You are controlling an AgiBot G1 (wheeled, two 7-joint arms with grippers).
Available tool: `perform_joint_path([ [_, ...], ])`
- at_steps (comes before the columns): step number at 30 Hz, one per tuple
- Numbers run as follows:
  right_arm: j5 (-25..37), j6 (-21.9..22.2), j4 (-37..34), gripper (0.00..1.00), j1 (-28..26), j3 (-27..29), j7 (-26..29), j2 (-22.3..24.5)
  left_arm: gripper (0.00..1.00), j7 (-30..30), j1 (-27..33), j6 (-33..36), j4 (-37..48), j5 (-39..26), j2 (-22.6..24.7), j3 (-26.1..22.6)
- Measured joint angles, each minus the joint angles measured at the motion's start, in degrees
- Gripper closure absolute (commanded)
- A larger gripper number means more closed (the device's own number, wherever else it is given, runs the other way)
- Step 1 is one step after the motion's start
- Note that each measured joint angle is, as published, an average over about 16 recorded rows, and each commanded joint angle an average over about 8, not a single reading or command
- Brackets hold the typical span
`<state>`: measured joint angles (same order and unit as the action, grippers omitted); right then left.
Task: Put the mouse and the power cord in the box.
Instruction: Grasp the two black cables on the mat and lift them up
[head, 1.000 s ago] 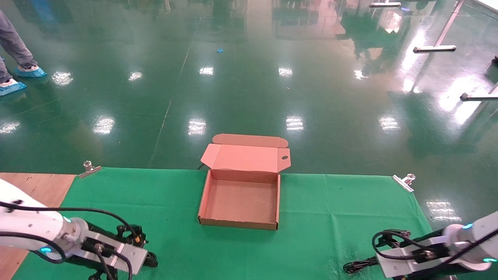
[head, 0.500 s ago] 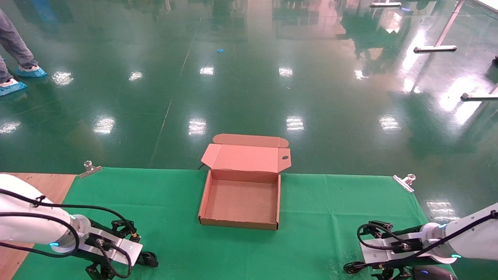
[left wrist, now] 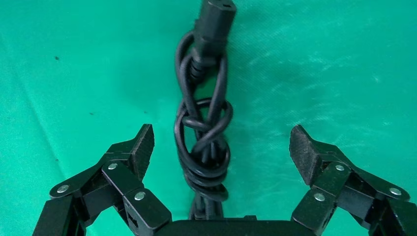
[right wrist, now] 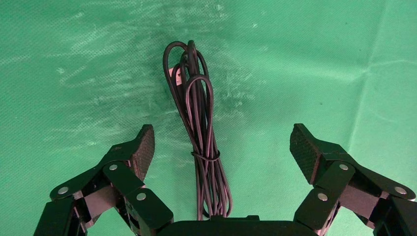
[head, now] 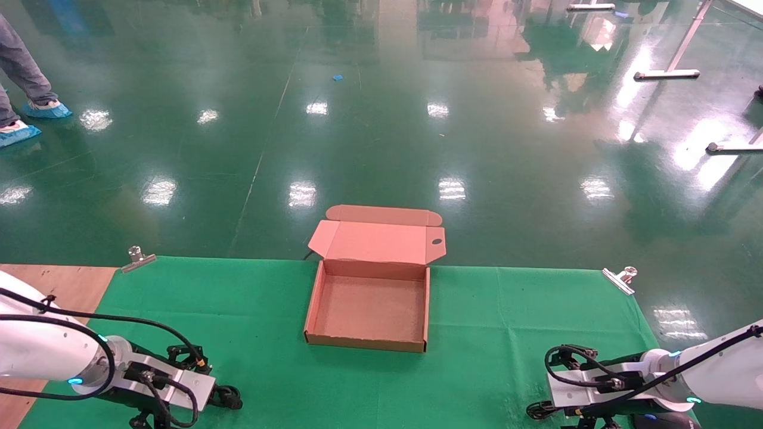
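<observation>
The box [head: 316, 298] lies open at the middle of the green cloth, empty, its lid folded back. The power cord [left wrist: 204, 142], a thick black knotted bundle with its plug end away from the wrist, lies on the cloth between the wide-apart fingers of my left gripper [left wrist: 221, 147], which is open and low over it. My right gripper [right wrist: 221, 147] is open over the mouse's thin tied cable bundle [right wrist: 199, 123]. The mouse [head: 663, 422] shows only as a dark oval at the picture's lower edge, under my right arm.
The green cloth [head: 506, 333] is held by metal clips at its far corners [head: 138, 258] [head: 620, 279]. Bare wood [head: 53, 280] shows at its left. Beyond the table is glossy green floor, with a person's feet [head: 30, 113] far left.
Both arms have dropped lower toward the cloth. The right arm shifted left, uncovering the mouse at the bottom edge. The box has not moved.
</observation>
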<state>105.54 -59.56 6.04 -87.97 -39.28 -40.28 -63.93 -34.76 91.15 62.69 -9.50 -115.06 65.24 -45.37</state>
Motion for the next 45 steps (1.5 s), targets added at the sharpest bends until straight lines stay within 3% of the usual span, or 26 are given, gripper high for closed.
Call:
perform_joint_path([
  [20, -0.71, 0.10, -4.59, 1.00, -1.70, 0.49, -3.80, -0.67, 1.00, -3.73, 2.24, -2.53, 6.64, 0.39, 1.56, 0.33],
  [45, -0.56, -1.23, -5.67, 1.00, -2.84, 0.39, -4.94, -0.58, 1.00, -5.09, 3.66, -2.08, 8.76, 0.48, 1.58, 0.40],
])
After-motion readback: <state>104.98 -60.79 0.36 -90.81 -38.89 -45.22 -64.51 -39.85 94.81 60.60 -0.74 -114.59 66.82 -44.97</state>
